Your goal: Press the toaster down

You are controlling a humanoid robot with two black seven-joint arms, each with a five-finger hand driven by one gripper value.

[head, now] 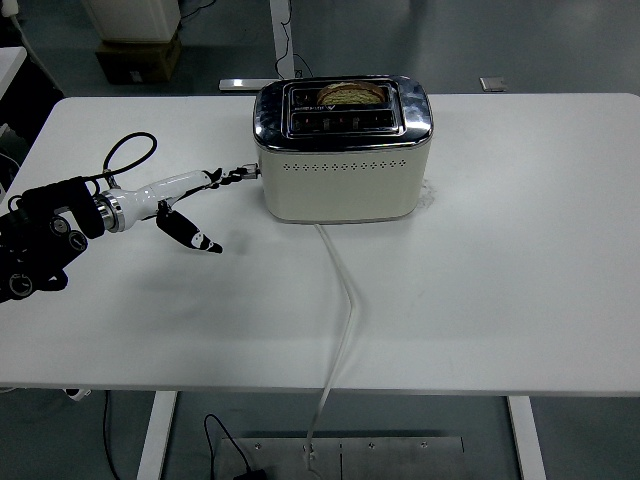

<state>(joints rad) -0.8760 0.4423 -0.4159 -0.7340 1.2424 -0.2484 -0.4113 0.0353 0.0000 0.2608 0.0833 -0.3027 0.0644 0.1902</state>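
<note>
In the head view I am looking down at the left hand (180, 205), reaching in from the left edge; its white-sleeved index finger is stretching toward the cream, chrome-topped two-slot toaster (342, 150), and the black fingertip (236, 175) is touching the small dark side lever (245, 172) on the toaster's near-left wall; the thumb is splaying down and away, so I am reading the fingers as spread and gripping nothing. The toaster is sitting just beyond that fingertip, on the far middle of the white table (500, 260); a round brown slice of bread (351, 93) is lying low in the rear slot, only its top edge showing, so I am judging the press as nearly done or done. A white power cord (343, 300) is running from the toaster's base, well right of the hand, toward the near table edge. The right hand is not appearing anywhere.

I am worrying about the fingertip slipping off so small a lever, since only the tip is bearing on it; releasing before the catch latches could let the bread spring back up; an oblique push could also shove the toaster sideways.
</note>
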